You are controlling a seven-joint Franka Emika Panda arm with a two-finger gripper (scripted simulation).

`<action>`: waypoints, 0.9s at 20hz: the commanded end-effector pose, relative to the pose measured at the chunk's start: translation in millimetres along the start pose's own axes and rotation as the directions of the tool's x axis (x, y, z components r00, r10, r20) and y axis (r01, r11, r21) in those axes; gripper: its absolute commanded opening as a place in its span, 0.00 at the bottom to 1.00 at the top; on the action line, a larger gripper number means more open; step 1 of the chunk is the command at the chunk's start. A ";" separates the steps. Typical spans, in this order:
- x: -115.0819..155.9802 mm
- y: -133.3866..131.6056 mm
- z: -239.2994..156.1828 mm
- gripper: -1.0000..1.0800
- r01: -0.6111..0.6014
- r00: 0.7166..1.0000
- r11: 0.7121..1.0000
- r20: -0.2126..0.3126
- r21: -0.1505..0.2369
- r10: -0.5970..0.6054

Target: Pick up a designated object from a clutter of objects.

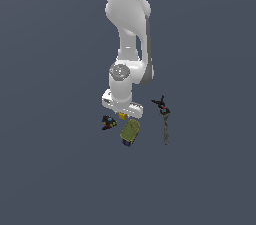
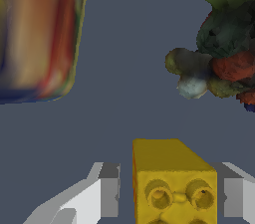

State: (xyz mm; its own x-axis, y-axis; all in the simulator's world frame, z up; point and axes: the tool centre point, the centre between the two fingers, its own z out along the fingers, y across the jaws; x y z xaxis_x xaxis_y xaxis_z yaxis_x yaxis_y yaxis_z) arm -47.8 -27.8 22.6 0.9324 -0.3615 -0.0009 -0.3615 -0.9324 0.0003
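Two fingers of my claw (image 2: 167,198) spread either side of the yellow block (image 2: 172,180) (studded face showing), not visibly touching it, green oblong block (image 1: 130,132) just near of it, dark lump (image 1: 108,122) at the exterior view's left.

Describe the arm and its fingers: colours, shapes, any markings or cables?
The arm is glossy white with rounded, bulbous links, grey trim down one side and a grey disc cap on a joint. The gripper has a white boxy body; its fingers are flat, angular, white with grey inner faces. No cables or markings visible.
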 end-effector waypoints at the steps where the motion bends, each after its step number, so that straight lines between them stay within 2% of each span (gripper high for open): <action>1: 0.3 -0.1 0.6 0.00 0.000 1.000 1.000 -0.001 0.000 0.000; 12: 0.0 -0.5 -0.6 0.00 0.000 1.000 1.000 -0.001 0.000 0.000; 18: -3.5 -5.8 -13.7 0.00 0.000 1.000 1.000 -0.001 0.000 0.000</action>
State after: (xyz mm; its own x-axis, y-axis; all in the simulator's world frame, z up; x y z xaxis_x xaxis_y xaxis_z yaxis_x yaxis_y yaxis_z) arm -48.9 -23.3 31.8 0.9322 -0.3619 -0.0010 -0.3619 -0.9322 0.0004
